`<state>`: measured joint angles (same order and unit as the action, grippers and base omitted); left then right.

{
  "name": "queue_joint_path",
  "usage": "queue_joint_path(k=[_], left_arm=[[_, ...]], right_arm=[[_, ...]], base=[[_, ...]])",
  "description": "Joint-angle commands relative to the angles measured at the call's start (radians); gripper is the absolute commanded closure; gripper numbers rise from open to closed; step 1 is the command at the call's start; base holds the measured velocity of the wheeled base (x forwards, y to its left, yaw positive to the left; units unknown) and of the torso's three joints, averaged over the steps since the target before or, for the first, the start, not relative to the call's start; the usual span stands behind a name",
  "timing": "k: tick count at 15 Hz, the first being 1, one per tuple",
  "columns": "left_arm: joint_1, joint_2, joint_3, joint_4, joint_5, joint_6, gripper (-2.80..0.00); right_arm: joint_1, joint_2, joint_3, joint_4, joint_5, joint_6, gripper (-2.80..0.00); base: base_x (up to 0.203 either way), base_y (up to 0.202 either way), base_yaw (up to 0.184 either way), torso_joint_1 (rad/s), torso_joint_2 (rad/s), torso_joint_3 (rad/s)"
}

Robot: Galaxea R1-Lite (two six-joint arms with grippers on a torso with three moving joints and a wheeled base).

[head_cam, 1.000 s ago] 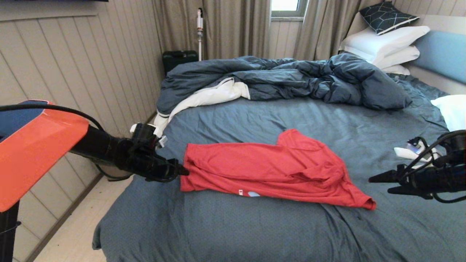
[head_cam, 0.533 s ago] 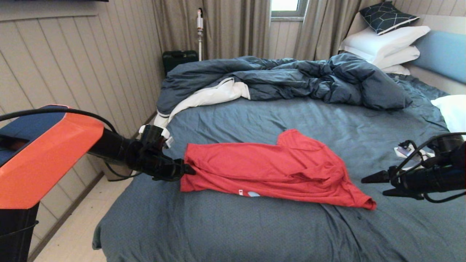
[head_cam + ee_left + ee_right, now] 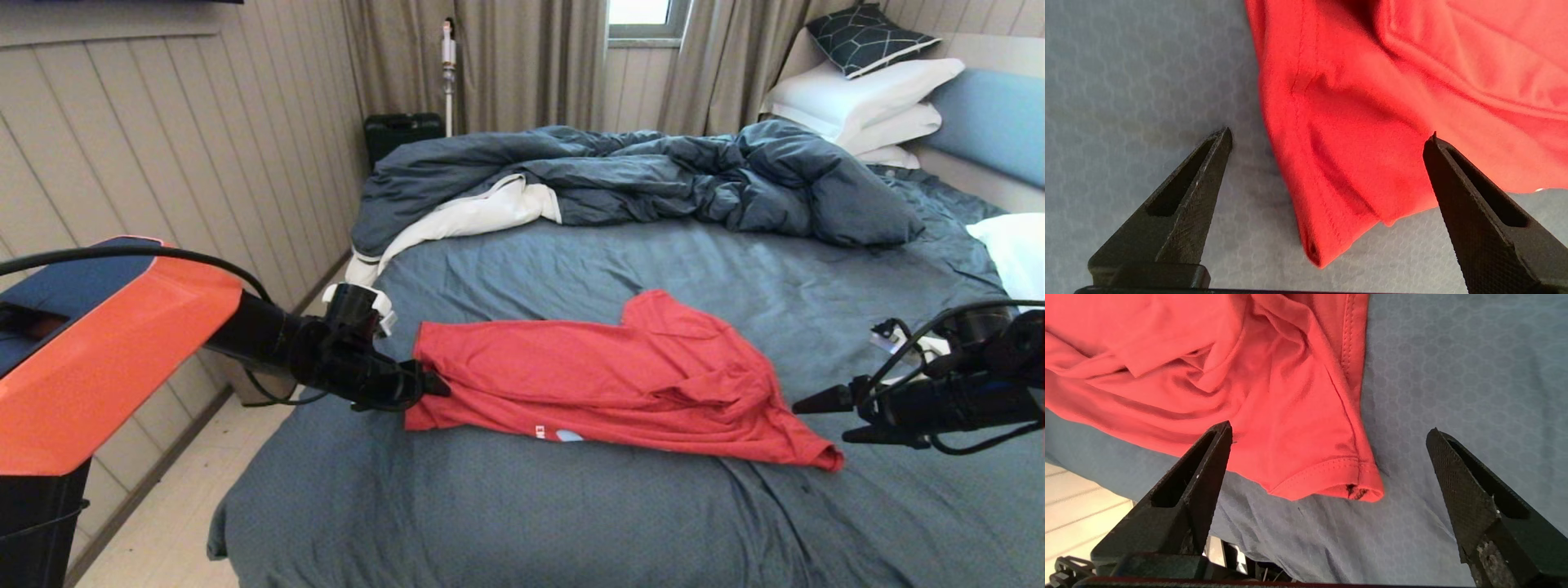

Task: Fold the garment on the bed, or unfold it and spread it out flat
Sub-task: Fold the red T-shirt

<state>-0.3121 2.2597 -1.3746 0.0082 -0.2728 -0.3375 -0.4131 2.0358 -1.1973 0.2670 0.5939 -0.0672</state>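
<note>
Across the middle of the bed (image 3: 571,269), the garment (image 3: 604,380) is seen lying half-spread and rumpled, untouched, with a scrap of white print showing at its near edge. Over the last second both arms have been brought closer to its ends: the left gripper (image 3: 433,384) is now set at the left hem corner and the right gripper (image 3: 820,416) just beside the sleeve end, jaws of both spread wide and empty. Fresh grasps for spreading or folding are probably being prepared, though contact at the left corner cannot be judged.
</note>
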Motion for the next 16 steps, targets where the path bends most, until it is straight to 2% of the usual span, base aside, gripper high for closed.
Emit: queue_joint_path(k=[1,7,13,14,16], left_arm=[[-0.001,-0.006,0.014,0.001,-0.001,-0.008,-2.80],[-0.022,-0.002,0.008,-0.004,-0.002,-0.027,-2.80],[-0.027,0.001,-0.003,-0.005,-0.003,-0.035,-2.80],[-0.027,0.001,-0.003,-0.006,-0.003,-0.035,-2.80],[-0.027,0.003,-0.003,-0.007,-0.003,-0.037,-2.80]], right_arm=[[0.021,0.033,-0.013,0.002,-0.006,0.001,-2.80],[0.085,0.066,-0.036,0.003,-0.019,0.008,-2.80],[0.099,0.107,-0.077,0.004,-0.054,0.012,-2.80],[0.099,0.109,-0.079,0.004,-0.054,0.012,0.00],[0.099,0.115,-0.084,0.004,-0.054,0.012,0.00]], base=[[0.000,0.000,0.000,0.000,0.00,0.000],[0.000,0.000,0.000,0.000,0.00,0.000],[0.000,0.000,0.000,0.000,0.00,0.000],[0.000,0.000,0.000,0.000,0.00,0.000],[0.000,0.000,0.000,0.000,0.00,0.000]])
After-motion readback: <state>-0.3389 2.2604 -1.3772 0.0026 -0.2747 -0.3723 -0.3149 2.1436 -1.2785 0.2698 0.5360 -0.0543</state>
